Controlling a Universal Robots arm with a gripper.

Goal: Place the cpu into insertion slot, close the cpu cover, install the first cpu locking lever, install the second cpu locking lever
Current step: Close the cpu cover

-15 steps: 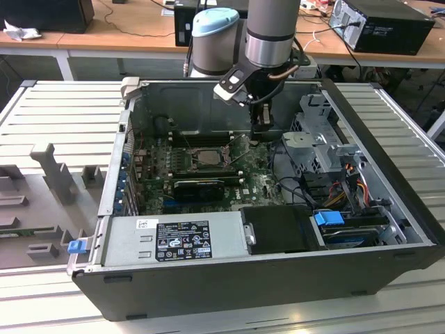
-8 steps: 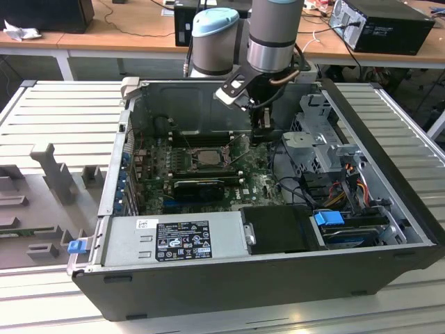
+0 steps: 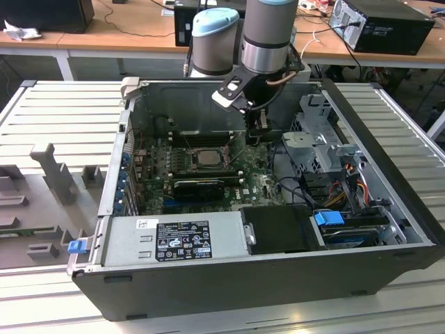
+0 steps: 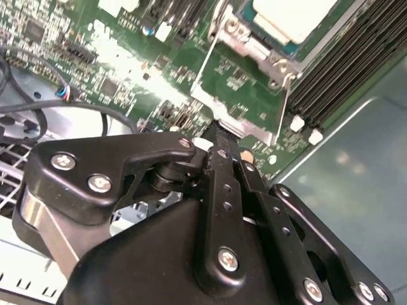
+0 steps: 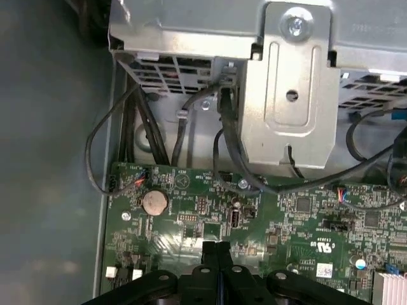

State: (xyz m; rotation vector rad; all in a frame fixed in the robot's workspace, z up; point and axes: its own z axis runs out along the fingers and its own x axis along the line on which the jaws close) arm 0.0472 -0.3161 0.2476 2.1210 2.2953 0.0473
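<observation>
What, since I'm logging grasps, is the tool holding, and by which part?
Nothing: the tool is shut and empty; the cpu lies apart, in the insertion slot.

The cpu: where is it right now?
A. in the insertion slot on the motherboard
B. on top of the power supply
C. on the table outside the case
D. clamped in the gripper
A: the cpu lies pale face up inside the metal rim of the insertion slot, and the gripper is shut on nothing.
</observation>
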